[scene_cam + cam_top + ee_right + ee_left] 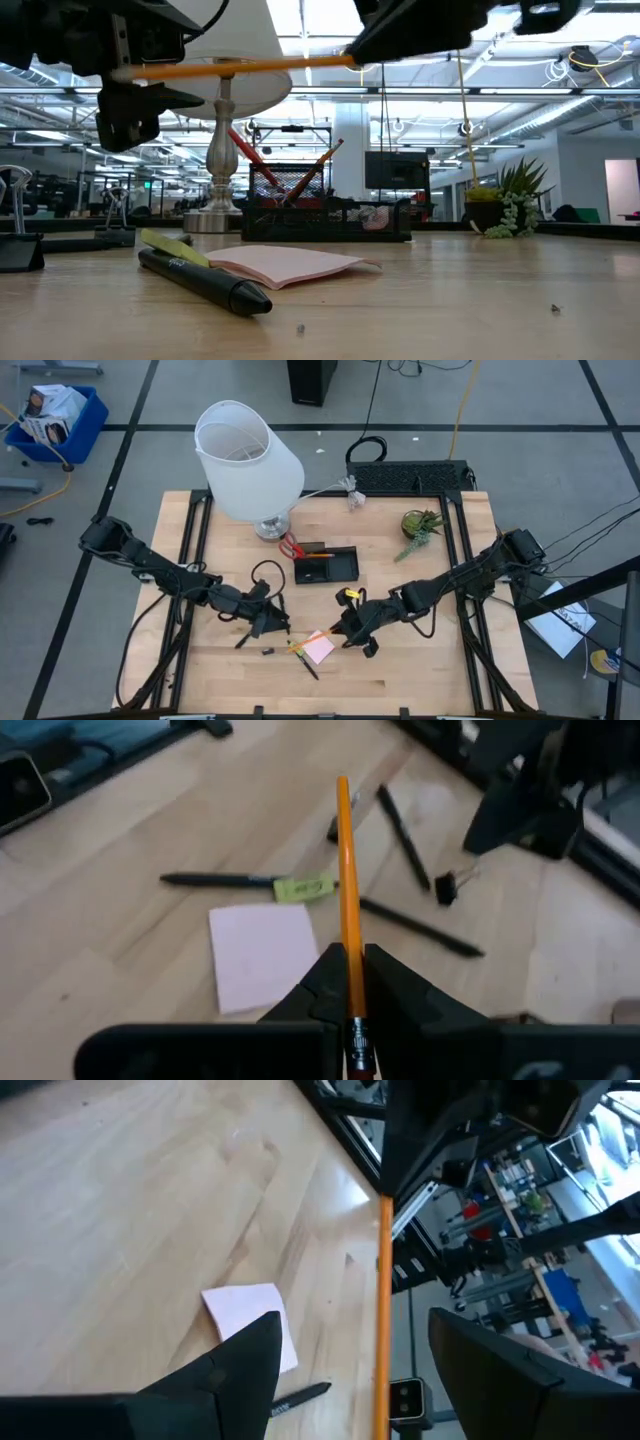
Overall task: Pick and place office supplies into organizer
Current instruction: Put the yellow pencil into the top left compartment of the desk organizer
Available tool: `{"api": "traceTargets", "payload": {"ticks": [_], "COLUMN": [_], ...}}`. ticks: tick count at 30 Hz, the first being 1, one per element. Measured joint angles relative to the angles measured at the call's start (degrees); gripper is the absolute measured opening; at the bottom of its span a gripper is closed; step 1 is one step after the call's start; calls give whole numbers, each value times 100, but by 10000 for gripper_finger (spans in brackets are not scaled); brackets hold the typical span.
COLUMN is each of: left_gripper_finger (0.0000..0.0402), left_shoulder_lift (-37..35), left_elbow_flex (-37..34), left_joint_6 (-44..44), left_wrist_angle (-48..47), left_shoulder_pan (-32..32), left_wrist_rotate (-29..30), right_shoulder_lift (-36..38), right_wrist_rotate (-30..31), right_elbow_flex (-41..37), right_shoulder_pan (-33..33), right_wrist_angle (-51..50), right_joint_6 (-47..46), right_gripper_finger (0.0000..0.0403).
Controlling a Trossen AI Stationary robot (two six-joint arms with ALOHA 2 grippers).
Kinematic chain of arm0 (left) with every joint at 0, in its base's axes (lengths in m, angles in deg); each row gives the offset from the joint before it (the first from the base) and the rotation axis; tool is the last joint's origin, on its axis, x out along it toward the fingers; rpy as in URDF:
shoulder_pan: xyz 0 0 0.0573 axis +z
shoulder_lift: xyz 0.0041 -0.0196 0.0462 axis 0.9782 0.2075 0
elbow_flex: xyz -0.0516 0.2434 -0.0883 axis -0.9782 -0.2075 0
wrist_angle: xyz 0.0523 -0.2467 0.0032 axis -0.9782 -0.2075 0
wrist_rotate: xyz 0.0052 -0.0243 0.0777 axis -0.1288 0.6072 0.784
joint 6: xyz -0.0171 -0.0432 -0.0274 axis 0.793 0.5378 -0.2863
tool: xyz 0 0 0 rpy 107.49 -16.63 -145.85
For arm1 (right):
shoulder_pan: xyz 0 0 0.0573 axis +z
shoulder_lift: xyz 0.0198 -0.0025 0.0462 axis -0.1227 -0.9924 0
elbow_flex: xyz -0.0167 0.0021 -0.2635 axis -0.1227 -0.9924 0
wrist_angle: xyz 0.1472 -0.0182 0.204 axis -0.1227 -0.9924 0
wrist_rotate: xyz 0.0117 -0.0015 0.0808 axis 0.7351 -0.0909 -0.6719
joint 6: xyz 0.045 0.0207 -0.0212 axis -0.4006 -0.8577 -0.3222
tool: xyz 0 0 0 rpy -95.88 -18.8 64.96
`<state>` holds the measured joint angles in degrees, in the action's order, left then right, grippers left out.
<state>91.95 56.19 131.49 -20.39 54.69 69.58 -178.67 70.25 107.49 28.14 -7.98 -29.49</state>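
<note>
Gripping a long orange wooden pencil [347, 880] tightly, the right gripper [348, 982] holds it above the pink square sticky-note pad [262, 953], while the left gripper [355, 1355] stands open beside it.

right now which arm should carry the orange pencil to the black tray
Right. The right gripper is shut on the orange pencil, raised above the table. The left gripper is open beside it, and the black tray lies equally near.

Overhead looks down at a slant, low looks level; both share the pink pad [320, 648].
</note>
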Motion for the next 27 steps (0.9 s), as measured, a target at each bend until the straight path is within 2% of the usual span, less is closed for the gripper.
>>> {"api": "traceTargets", "payload": {"ticks": [14, 27], "left_gripper_finger": [255, 255], "left_shoulder_lift": [0, 0], "left_elbow_flex": [0, 1], "left_joint_6": [150, 130], "left_wrist_angle": [2, -160], "left_shoulder_pan": [-118, -115], "left_wrist_rotate": [52, -125], "right_shoulder_lift": [-4, -4], "right_wrist_rotate": [-45, -616], "right_elbow_flex": [2, 2], "right_shoulder_pan": [-471, -892], "right_wrist_angle": [662, 920], "right_joint_6": [576, 616], "right_gripper_finger": [18, 18]}}
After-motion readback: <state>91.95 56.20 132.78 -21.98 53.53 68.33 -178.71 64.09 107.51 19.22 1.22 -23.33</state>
